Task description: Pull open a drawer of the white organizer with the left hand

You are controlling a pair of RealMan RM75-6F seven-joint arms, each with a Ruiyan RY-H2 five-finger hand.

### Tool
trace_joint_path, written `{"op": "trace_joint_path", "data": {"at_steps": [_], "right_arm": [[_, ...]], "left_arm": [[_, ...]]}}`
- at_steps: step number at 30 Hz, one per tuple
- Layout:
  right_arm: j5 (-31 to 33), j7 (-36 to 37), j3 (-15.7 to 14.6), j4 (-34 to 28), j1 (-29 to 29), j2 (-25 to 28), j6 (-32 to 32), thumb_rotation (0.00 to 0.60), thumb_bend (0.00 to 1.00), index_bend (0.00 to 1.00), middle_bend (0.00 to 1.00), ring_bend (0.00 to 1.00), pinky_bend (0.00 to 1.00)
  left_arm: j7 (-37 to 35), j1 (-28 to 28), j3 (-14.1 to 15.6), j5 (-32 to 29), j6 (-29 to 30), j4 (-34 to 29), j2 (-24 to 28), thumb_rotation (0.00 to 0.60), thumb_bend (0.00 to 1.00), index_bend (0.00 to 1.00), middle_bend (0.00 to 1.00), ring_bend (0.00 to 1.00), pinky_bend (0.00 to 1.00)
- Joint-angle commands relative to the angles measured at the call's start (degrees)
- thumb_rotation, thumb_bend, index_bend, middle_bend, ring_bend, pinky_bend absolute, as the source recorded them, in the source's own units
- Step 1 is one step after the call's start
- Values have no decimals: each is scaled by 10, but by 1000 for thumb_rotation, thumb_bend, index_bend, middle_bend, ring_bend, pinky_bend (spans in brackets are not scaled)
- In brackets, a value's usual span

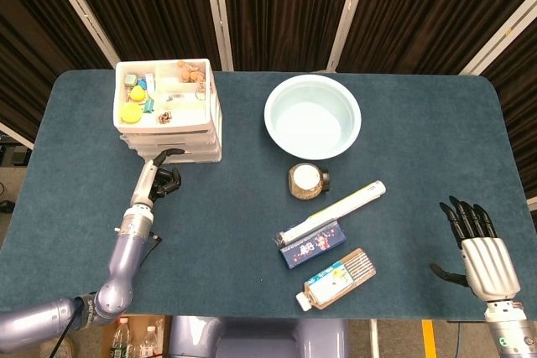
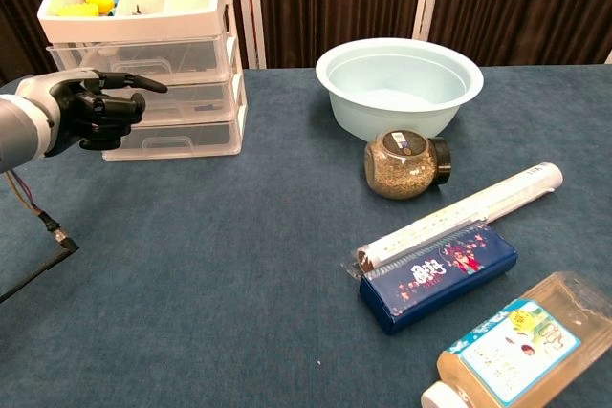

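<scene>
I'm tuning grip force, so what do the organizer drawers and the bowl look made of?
The organizer drawers look like clear, glossy plastic: you can see through their fronts, and the frame is opaque white. The bowl looks like smooth pale-blue plastic with a soft sheen, though glazed ceramic can't be ruled out.

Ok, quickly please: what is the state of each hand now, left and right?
Left hand: fingers curled in, one stretched toward the white organizer, holding nothing.
Right hand: open, fingers spread, holding nothing.
</scene>
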Motion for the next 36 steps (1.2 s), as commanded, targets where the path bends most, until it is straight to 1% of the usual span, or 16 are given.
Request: {"op": "trace_joint_path", "data": {"at_steps": [1,3,6,8,9,11,14,19,22,25,30,36], "right_arm": [[0,0,0,0,0,0,0,600,68,0,0,0,0],[1,-1,0,0,0,0,0,600,68,0,0,0,0],[1,-1,0,0,0,-1,0,600,68,0,0,0,0],[1,-2,0,0,0,-1,0,600,68,0,0,0,0],[0,-3,0,0,0,-1,0,600,68,0,0,0,0],[1,-4,0,0,0,-2,0,600,68,0,0,0,0],[0,-5,0,0,0,-2,0,600,68,0,0,0,0],[-1,-6,-1,0,-1,-2,1,600,68,0,0,0,0],[-1,-6,-1,-1,-1,-3,1,600,67,0,0,0,0],[0,-6,-1,-1,-1,-3,0,600,67,0,0,0,0],[-1,-6,-1,-1,0,-2,0,600,68,0,0,0,0],[-1,-5,-1,0,0,-3,0,600,67,0,0,0,0]], "left_arm": [[-8,12,10,14,3,-10,7,600,723,263,1000,954,1000],[-8,19,21,34,7,-17,13,600,722,271,1000,954,1000],[4,28,46,91,23,-22,23,600,722,274,1000,954,1000],[18,32,63,140,41,-21,29,600,723,270,1000,954,1000],[54,28,77,197,64,-18,43,600,723,268,1000,954,1000],[71,29,87,228,80,-20,50,600,723,257,1000,954,1000],[115,21,92,261,92,-23,66,600,723,247,1000,954,1000],[182,7,87,259,93,-30,86,600,723,212,1000,953,1000],[250,-8,84,234,90,-36,100,600,724,206,1000,953,1000],[296,-17,80,212,91,-43,107,600,729,214,1000,954,1000],[339,-27,81,192,99,-39,109,600,731,203,1000,954,1000],[366,-32,83,164,102,-34,107,600,732,201,1000,954,1000]]}}
